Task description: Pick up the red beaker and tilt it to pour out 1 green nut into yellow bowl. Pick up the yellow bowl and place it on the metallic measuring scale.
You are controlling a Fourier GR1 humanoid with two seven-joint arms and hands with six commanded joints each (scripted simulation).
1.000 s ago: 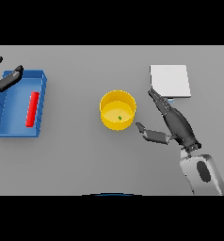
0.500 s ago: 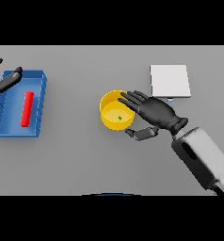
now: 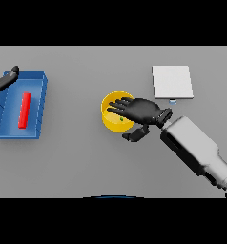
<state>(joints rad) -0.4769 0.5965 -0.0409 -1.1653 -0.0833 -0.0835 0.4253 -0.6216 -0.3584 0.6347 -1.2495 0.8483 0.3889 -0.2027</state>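
Bowl-pickup step: our right hand spread open over yellow bowl, grasping nothing; next, clamp rim, carry to scale. Left hand idle, fingers relaxed, empty.

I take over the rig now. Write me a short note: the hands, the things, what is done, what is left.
Right hand: over the yellow bowl, fingers spread across it, not visibly closed on it.
Left hand: at the far left edge, by the blue tray.
Red beaker: lies in the tray.
Done: a green nut is in the bowl.
Left: grasp the bowl, place it on the scale.
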